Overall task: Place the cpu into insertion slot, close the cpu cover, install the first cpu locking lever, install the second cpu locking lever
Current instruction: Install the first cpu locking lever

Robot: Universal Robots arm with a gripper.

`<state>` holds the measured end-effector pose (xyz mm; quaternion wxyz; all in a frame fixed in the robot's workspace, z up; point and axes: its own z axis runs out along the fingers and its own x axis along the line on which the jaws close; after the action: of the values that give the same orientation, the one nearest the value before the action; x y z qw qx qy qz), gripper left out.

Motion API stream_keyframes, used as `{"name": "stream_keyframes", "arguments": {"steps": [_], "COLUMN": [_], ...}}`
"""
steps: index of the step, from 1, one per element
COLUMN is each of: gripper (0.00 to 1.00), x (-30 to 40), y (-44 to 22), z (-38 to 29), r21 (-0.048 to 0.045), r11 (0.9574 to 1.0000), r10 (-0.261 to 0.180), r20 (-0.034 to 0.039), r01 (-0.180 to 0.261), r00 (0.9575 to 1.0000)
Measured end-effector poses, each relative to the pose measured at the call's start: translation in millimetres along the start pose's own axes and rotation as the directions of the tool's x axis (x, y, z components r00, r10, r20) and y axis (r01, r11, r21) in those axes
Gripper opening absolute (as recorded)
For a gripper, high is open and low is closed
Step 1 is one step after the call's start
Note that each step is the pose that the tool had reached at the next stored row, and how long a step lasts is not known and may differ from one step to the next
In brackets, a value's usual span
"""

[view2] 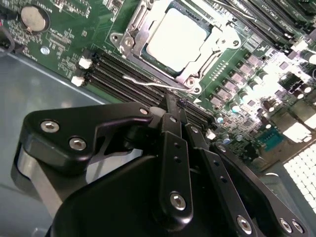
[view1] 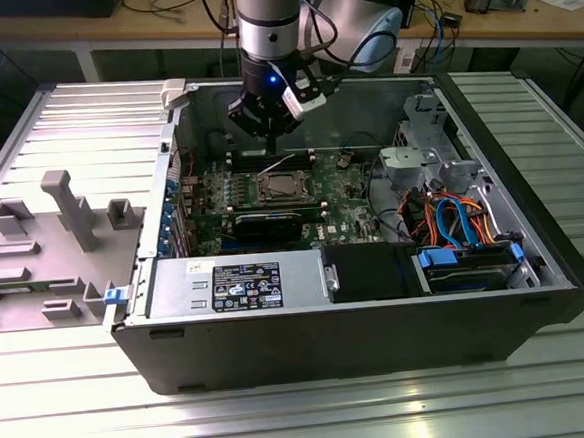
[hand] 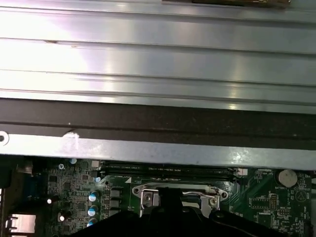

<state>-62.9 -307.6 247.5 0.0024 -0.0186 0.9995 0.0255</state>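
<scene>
The cpu (view2: 177, 35) lies flat in the insertion slot (view1: 280, 187) on the green motherboard, its silver-grey top showing. The cpu cover (view2: 129, 37) lies down over it as a silvery frame. A thin wire locking lever (view2: 148, 83) stands raised at an angle from the socket's corner beside the black memory slots; it is not latched. My gripper (view2: 176, 102) hangs just above that lever, fingers shut with nothing between them. In the exterior view the gripper (view1: 268, 128) hovers over the board's far edge, behind the socket. The first wrist view shows the socket (hand: 180, 193) below the case wall.
The open case holds a power supply (view1: 236, 283) in front, a drive cage (view1: 465, 262) with coloured cables (view1: 450, 218) on the exterior view's right, and a long black card (view1: 272, 220) near the socket. A grey plastic fixture (view1: 43, 246) sits on the table at the left.
</scene>
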Motion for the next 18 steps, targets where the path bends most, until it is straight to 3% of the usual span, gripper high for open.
{"name": "stream_keyframes", "arguments": {"steps": [6,18], "gripper": [0.11,0.11], "x": [-5.9,-13.7], "y": [0.1,2.5], "z": [2.5,14.2], "r21": [-0.0002,0.0016], "r11": [1.0000,1.0000], "r10": [0.004,-0.004], "r20": [0.0004,-0.0003], "r01": [-0.004,0.004], "r00": [1.0000,1.0000]}}
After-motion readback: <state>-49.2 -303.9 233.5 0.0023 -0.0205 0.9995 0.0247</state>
